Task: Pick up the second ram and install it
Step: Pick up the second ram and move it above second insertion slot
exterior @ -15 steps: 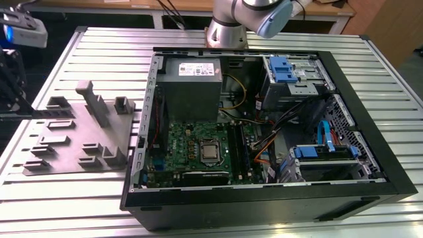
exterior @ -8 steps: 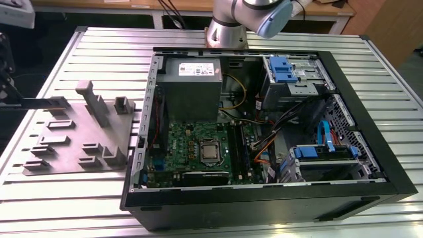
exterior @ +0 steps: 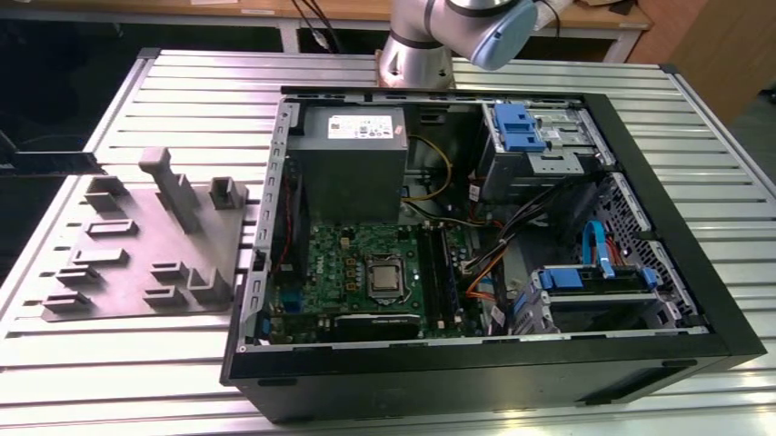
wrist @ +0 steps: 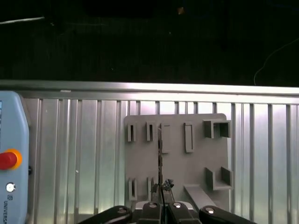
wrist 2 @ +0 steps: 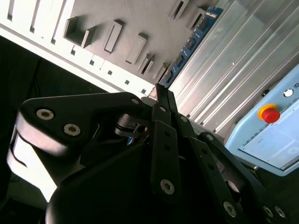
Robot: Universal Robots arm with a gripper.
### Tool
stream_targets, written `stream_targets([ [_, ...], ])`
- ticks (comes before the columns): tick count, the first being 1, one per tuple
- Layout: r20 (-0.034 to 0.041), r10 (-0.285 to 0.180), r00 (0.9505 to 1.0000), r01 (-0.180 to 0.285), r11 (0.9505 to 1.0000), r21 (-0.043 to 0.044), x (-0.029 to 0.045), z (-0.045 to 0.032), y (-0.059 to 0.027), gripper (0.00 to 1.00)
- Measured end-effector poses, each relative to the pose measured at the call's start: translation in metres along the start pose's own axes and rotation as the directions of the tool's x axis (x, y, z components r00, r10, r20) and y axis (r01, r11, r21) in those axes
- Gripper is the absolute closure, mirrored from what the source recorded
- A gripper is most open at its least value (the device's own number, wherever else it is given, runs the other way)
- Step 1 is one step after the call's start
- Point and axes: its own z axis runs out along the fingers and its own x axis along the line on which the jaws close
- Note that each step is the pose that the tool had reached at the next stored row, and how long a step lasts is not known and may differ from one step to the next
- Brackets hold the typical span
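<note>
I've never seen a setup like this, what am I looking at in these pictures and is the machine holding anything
This is a robot arm at a metal table. The exterior view is from a camera off the arm: it shows an open computer case, with a grey tray at the exterior view's left. The two wrist views are from cameras riding on the arm, looking past its gripper down at that tray. The gripper is closed on a thin blue memory stick, seen in the second wrist view. The pale blue box with a red button is probably a control unit.
</note>
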Motion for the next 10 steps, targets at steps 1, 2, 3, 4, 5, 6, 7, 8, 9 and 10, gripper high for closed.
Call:
stream_targets([
  [1,0.0001,0.000,1.0000,0.000,1.0000,0.0002,0.0000,0.0001,0.0000,0.89],
  [2,0.0000,0.000,1.0000,0.000,1.0000,0.0001,0.0000,0.0000,0.0000,0.89],
  [3,0.0000,0.000,1.0000,0.000,1.0000,0.0000,0.0000,0.0000,0.0000,0.89],
  [4,0.0000,0.000,1.0000,0.000,1.0000,0.0000,0.0000,0.0000,-0.0001,0.89],
  [5,-0.0002,0.000,1.0000,0.000,1.0000,-0.0003,0.0000,-0.0003,-0.0010,0.89],
  [6,-0.0001,0.000,1.0000,0.000,1.0000,-0.0001,0.0000,-0.0002,-0.0021,0.89],
  [7,0.0000,0.000,1.0000,0.000,1.0000,0.0000,0.0001,-0.0001,-0.0036,0.89],
  [8,0.0001,0.000,1.0000,0.000,1.0000,-0.0001,0.0000,-0.0002,-0.0056,0.89],
  [9,0.0001,0.000,1.0000,0.000,1.0000,-0.0001,0.0001,-0.0003,-0.0080,0.89],
  [10,0.0001,0.000,1.0000,0.000,1.0000,-0.0002,0.0001,-0.0004,-0.0108,0.89],
])
